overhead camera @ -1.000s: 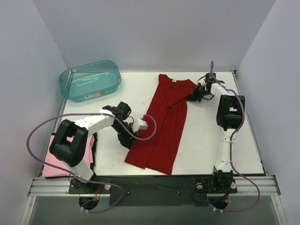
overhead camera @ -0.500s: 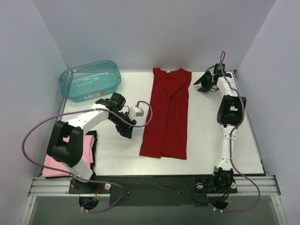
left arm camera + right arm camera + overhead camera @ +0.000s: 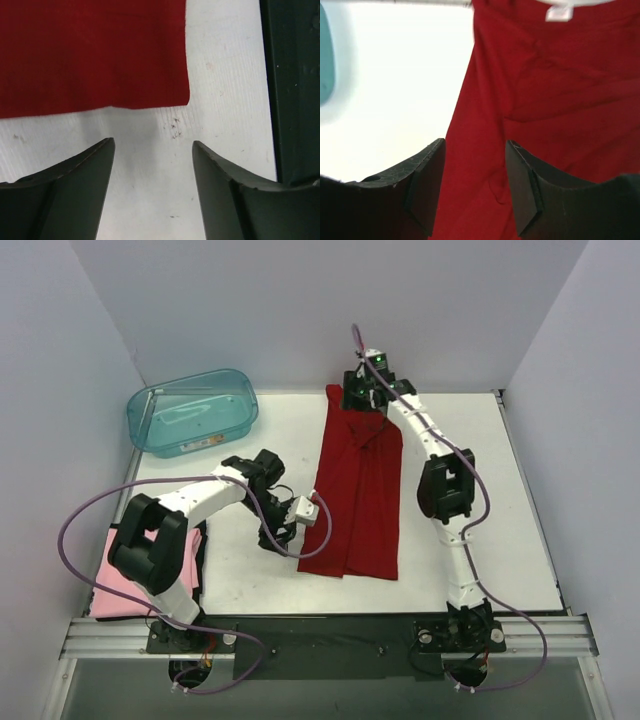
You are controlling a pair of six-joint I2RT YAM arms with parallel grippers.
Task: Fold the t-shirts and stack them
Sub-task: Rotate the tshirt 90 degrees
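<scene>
on the white table [image 3: 480,500], in the middle, lies the dark red t-shirt [image 3: 355,490]. it is folded into a long strip, with its sides tucked in over the middle. its neck end is at the far side and its bottom hem is at the near side. a small white label [image 3: 558,12] shows at the neck. the left gripper [image 3: 153,141] is low by the near left corner of the red shirt. its two fingers are apart and only bare table shows between them, with the hem corner just past the tips. the right gripper [image 3: 475,141] is reaching to the far end, over the shirt close to the neck. its fingers are apart too, and the left edge of the red cloth runs between them, but i cannot tell if they touch it. at the near left of the table the pale pink t-shirt [image 3: 120,585] lies flat, partly behind the left arm, with a bit of dark cloth [image 3: 201,550] along its right side. a see-through teal tub [image 3: 192,412] sits at the far left, well apart from both shirts.
</scene>
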